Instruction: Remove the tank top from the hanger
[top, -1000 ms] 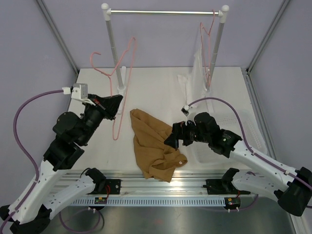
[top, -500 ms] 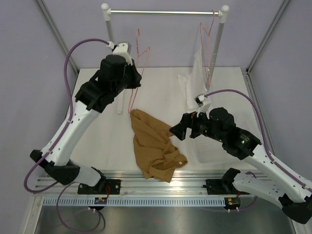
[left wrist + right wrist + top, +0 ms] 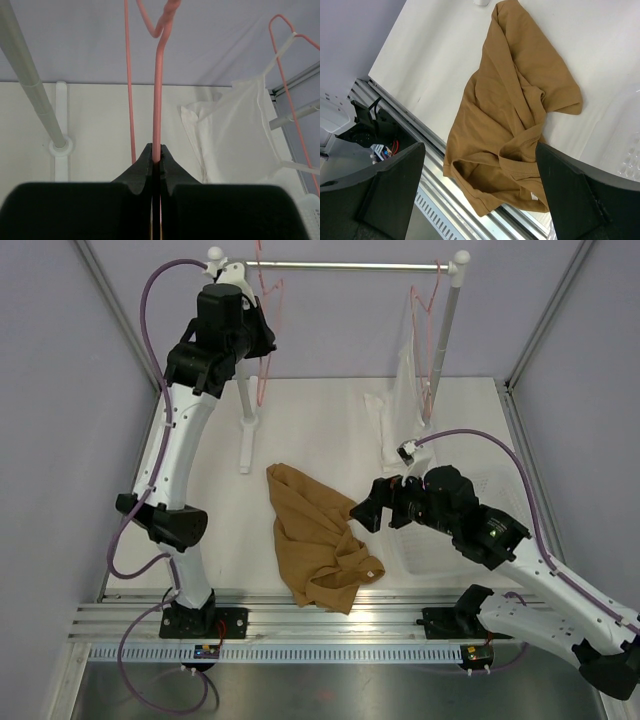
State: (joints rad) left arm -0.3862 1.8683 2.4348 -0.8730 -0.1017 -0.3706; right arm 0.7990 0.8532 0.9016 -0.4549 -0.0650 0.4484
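Plain lavender walls [image 3: 340, 330] close the back and both sides, evenly lit with no hard shadows. Slanting metal struts [image 3: 115, 315] cross the upper left and upper right corners. A white table [image 3: 320, 430] fills the middle. At the top of the frame stands a clothes rack [image 3: 340, 265], a silver bar on two white-capped posts. Along the bottom a slotted aluminium rail [image 3: 340, 625] runs above a brushed-metal surface [image 3: 340, 690].

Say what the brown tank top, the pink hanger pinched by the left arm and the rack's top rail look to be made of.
Tank top: soft knit fabric, perhaps cotton jersey, matte; it lies crumpled in loose folds.
Hanger: thin wire, probably metal under a smooth pink coating; evenly round, slightly glossy.
Rail: metal tube, silvery with a bright sheen.
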